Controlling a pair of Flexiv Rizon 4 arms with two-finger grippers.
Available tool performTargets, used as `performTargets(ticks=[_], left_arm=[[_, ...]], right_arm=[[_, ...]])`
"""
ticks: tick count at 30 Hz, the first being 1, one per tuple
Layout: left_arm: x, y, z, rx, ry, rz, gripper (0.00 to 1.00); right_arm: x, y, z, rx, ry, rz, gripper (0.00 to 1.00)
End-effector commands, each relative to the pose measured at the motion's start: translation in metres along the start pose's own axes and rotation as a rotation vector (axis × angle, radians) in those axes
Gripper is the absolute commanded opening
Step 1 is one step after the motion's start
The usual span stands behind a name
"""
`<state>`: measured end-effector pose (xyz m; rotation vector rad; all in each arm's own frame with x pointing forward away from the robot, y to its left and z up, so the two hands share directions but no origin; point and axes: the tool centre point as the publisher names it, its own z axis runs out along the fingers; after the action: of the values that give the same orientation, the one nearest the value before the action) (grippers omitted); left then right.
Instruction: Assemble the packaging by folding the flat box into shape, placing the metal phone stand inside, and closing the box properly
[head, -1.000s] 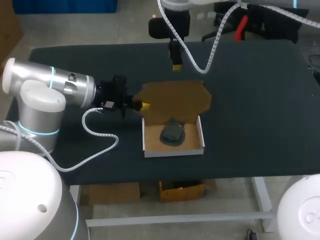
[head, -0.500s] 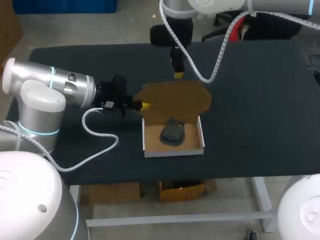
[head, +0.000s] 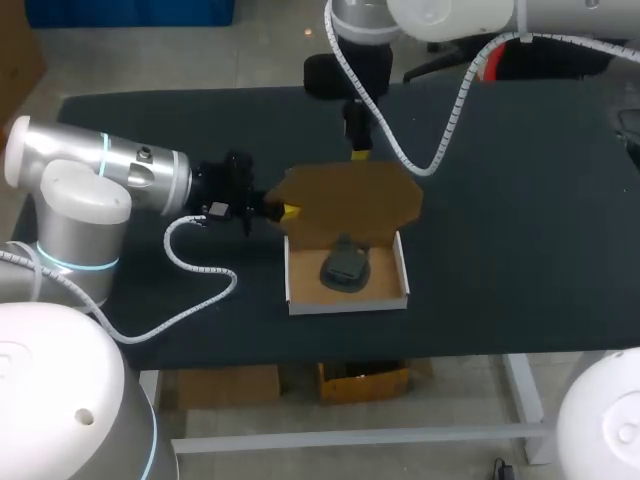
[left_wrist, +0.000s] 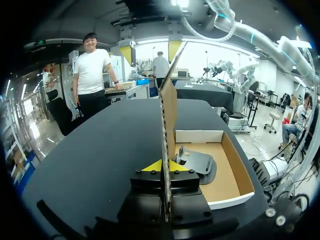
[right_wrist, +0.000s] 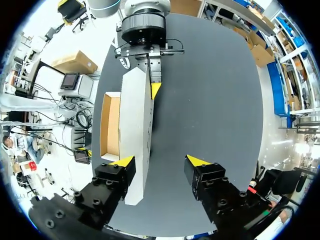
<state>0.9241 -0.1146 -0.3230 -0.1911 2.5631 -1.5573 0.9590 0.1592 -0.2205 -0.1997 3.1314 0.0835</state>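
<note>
Two-armed: pinches upright lid (head: 350, 200) in left gripper (head: 288, 211), poses right gripper (head: 358, 152) wide open and empty above lid's far edge, phone stand (head: 345, 265) lying in box (head: 291, 282).

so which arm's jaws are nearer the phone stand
Left. The left arm grips the lid by its edge at the box corner, near the phone stand; the right arm holds its jaws open at the lid's far edge.

Open white box (head: 347, 302), brown lid (head: 350, 205) raised, holds the dark phone stand (head: 346, 268).
</note>
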Motion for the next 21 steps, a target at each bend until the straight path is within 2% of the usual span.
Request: performTargets(ticks=[1, 10, 14, 17, 21], left_arm=[[0.0, 0.001, 0.0, 0.001, 0.0, 0.001, 0.0], [0.0, 0.001, 0.0, 0.001, 0.0, 0.001, 0.0], [0.0, 0.001, 0.0, 0.001, 0.0, 0.001, 0.0], [0.0, 0.001, 0.0, 0.001, 0.0, 0.001, 0.0], [0.0, 0.001, 0.0, 0.001, 0.0, 0.001, 0.0]], right_arm=[[0.005, 0.002, 0.004, -0.002, -0.017, -0.001, 0.59], [0.011, 0.006, 0.006, -0.003, -0.014, -0.006, 0.57], [0.013, 0.008, 0.006, 0.009, -0.014, -0.006, 0.51], [0.016, 0.009, 0.005, 0.008, -0.016, -0.004, 0.5], [0.02, 0.012, 0.005, 0.009, -0.02, -0.004, 0.56]])
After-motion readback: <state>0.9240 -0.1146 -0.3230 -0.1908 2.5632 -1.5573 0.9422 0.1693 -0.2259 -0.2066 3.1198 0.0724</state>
